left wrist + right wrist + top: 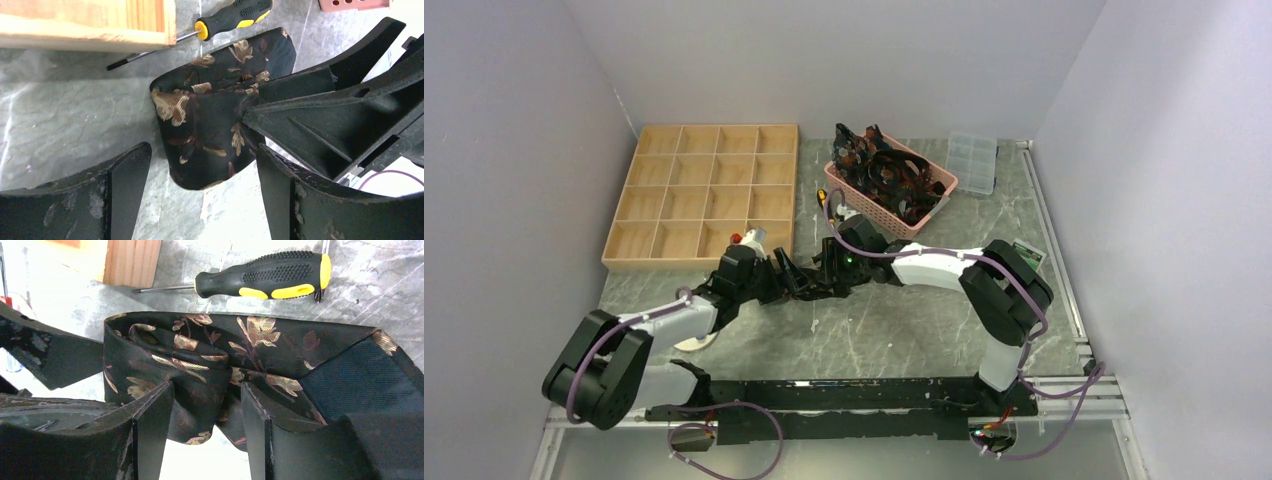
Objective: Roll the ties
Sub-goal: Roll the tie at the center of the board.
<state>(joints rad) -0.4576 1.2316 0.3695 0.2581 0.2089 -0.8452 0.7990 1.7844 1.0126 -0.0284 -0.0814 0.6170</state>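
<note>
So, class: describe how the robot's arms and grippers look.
White and black links form the left arm and right arm, purple cables alongside, a green light on the right. The black left gripper and right gripper have two scuffed, wedge-shaped fingers.

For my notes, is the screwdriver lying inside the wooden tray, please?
No, the screwdriver lies on the table beside the wooden tray.

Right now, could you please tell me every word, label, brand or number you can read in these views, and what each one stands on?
No text can be read in any view.
Small greenish label, right side of the overhead view: too small to read.
Screwdriver: no brand or marking shows on the handle.
Tie: leaf pattern only, no tag visible.
</note>
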